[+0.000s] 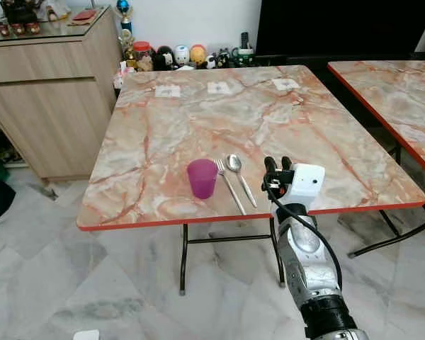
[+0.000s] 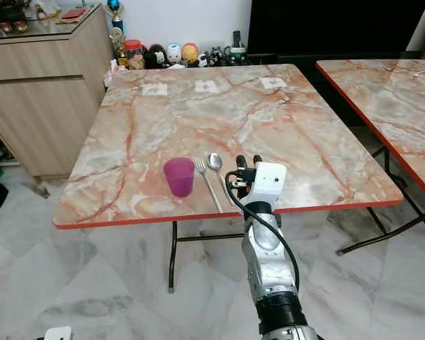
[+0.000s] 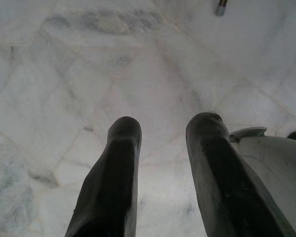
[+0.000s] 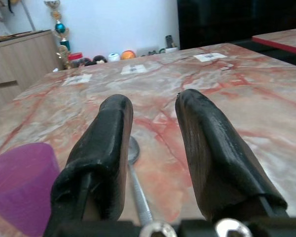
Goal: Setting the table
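Observation:
A purple cup [image 1: 202, 178] stands near the front edge of the marble table [image 1: 198, 120]. Just right of it lie a fork [image 1: 230, 186] and a spoon [image 1: 239, 177], side by side, handles toward me. My right gripper [image 1: 278, 168] hovers open over the table's front edge, right of the spoon, with nothing between its fingers. In the right wrist view the spoon [image 4: 134, 168] lies under the left finger and the cup [image 4: 22, 182] stands beside it. My left gripper [image 3: 163, 148] hangs open over the floor.
A second marble table [image 1: 389, 92] stands to the right. A wooden cabinet [image 1: 49, 99] is at the back left, with figurines and jars [image 1: 177, 57] along the wall. Three white tags [image 1: 221, 88] lie on the table's far side.

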Motion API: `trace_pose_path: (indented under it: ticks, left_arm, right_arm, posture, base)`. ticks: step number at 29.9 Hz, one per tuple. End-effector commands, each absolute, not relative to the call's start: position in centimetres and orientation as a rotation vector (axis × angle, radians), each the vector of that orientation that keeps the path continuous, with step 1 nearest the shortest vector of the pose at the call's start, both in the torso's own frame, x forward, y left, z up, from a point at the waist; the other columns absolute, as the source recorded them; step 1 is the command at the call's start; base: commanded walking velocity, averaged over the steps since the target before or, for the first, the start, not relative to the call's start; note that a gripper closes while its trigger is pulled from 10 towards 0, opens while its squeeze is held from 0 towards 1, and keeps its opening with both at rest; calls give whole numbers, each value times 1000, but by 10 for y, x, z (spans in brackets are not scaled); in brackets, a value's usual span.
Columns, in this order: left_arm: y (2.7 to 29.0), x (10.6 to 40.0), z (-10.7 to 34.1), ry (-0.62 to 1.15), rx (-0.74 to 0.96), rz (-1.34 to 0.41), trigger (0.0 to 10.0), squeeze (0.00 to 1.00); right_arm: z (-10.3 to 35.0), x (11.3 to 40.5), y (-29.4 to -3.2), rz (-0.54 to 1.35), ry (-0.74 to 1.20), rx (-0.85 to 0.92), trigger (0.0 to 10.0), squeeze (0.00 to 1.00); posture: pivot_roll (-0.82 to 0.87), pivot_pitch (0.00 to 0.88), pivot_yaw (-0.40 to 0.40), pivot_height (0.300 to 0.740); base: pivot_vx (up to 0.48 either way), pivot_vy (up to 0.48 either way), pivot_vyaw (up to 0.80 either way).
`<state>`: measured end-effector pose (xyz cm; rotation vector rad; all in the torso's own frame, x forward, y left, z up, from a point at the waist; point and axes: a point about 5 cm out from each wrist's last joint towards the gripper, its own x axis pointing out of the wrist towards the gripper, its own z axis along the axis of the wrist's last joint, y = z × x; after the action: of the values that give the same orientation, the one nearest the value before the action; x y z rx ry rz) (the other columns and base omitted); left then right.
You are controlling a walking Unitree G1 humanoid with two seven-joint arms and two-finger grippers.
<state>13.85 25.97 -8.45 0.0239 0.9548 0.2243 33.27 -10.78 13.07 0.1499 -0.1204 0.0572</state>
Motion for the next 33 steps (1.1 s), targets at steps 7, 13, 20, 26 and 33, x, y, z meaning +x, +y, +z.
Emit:
trace_pose_path:
  ticks: [7,13,20,26,33]
  left_arm:
    - [258,135,-87,977,23,216,10000,0]
    - [259,135,-86,976,30,219,10000,0]
    - [259,135,-86,978,29,215,10000,0]
    - [260,135,-86,977,29,213,10000,0]
    - [259,135,-86,976,28,213,10000,0]
  right_arm:
    - [130,331,-108,58,-113,143,10000,0]
    - [130,332,-109,55,-111,142,10000,0]
    - [129,332,-110,49,-102,144,10000,0]
    - [128,331,-110,55,-98,127,10000,0]
    - [124,327,-114,36,-81,144,10000,0]
  posture:
    - [-34,0,8,740]
    - [-38,0,10,740]
    - [-39,0,13,740]
    - [-39,0,13,740]
    - [-37,0,10,740]
  base:
    - [75,0,0]
    - [331,0,0]
    - [381,0,0]
    - [405,0,0]
    - [0,0,457]
